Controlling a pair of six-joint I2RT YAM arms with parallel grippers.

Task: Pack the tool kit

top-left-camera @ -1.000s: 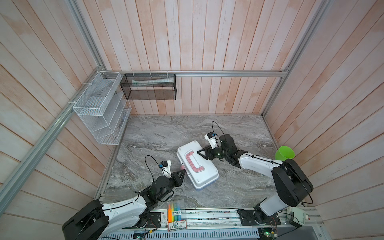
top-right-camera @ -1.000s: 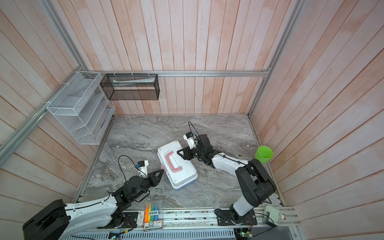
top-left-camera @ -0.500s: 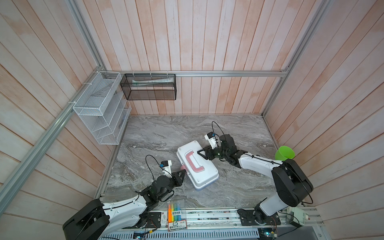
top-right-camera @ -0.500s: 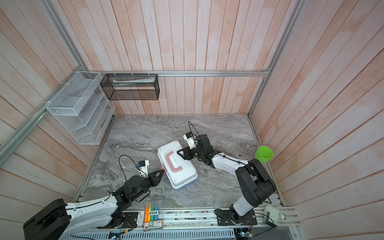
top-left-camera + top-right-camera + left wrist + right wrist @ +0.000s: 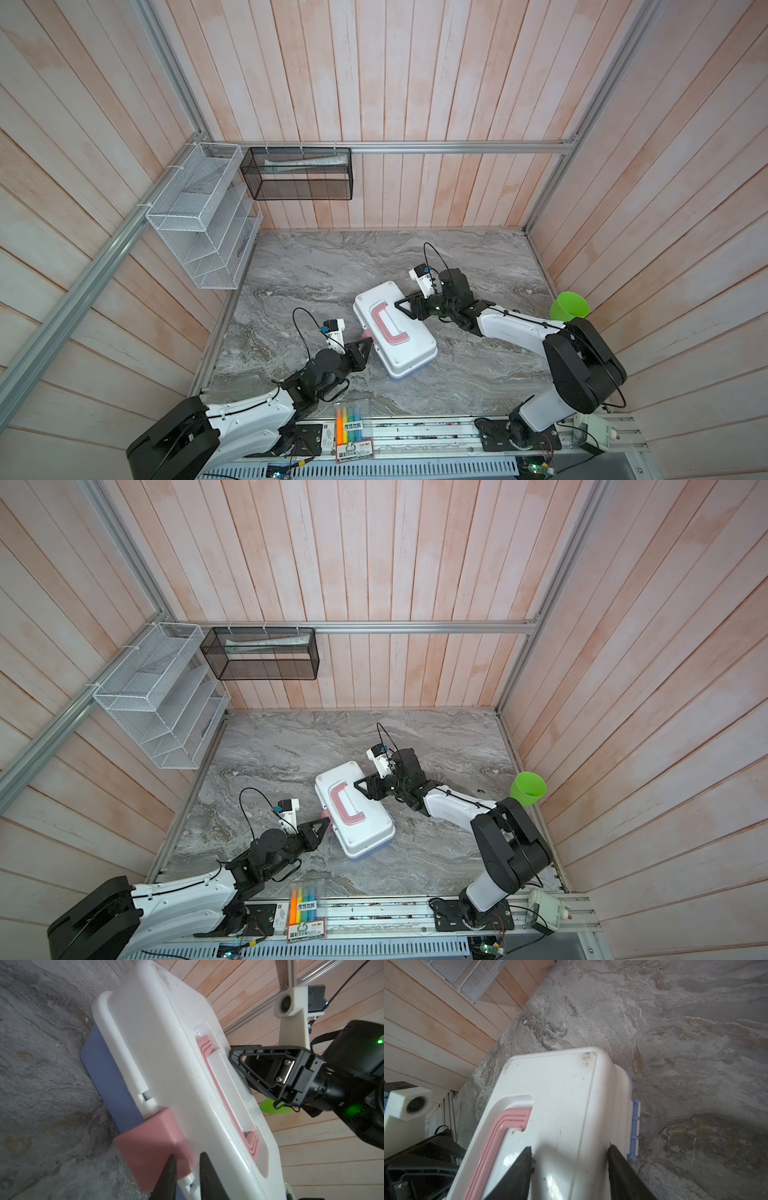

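The tool kit (image 5: 395,332) (image 5: 353,812) lies closed and slanted mid-table, white lid up with its pink C-shaped handle (image 5: 388,326), over a light blue base. My left gripper (image 5: 368,341) (image 5: 188,1155) is at the near long side, its jaws almost together on the upper edge of the pink latch (image 5: 153,1147). One finger lies on the latch face and the other over the lid. My right gripper (image 5: 401,305) (image 5: 569,1147) stands open on the lid's far side. One finger is beside the handle (image 5: 500,1132) and the other at the hinge-side edge.
A clear pack of coloured highlighters (image 5: 353,424) lies at the table's front edge. A green cup (image 5: 569,305) stands at the right wall. A white mesh rack (image 5: 203,216) and a black mesh basket (image 5: 297,172) hang on the left and back walls.
The left jaws have narrowed slightly on the latch. Both arms and the case have stayed where they were.
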